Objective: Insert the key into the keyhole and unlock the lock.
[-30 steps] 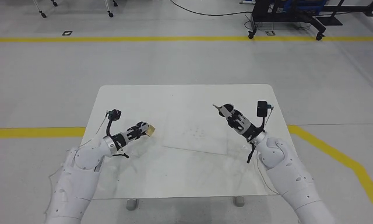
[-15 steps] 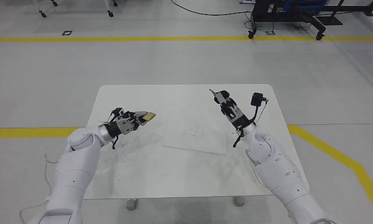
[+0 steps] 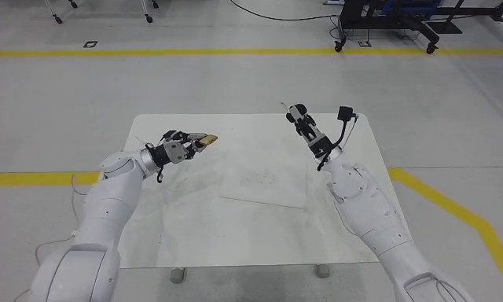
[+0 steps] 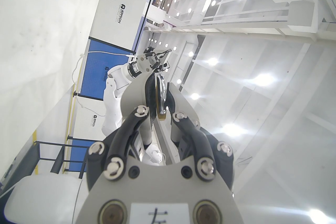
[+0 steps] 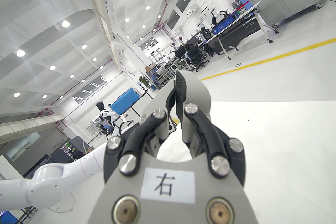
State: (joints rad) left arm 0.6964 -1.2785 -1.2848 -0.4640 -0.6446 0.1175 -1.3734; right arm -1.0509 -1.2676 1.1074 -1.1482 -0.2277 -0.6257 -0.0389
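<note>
My left gripper [image 3: 200, 140] is shut on a small brass padlock [image 3: 207, 138], held above the left part of the white table [image 3: 157, 239]. The left wrist view shows the lock [image 4: 160, 97] pinched between the black pads, with its silver shackle along it. My right gripper [image 3: 291, 112] hangs above the table's far right part, shut on a thin key [image 3: 284, 105] that points up and away. The two grippers are apart and do not face each other. From the left wrist view the right gripper [image 4: 160, 55] is seen beyond the lock. In the right wrist view the fingers [image 5: 181, 89] are pressed together.
A thin clear sheet [image 3: 263, 184] lies flat on the middle of the table. Yellow floor tape [image 3: 236, 52] runs beyond the far edge, and wheeled carts [image 3: 385, 27] stand well behind it.
Both arms have lifted and swung toward the table's far side, the lock and the key still gripped. The grippers now stand closer to each other than a second ago.
</note>
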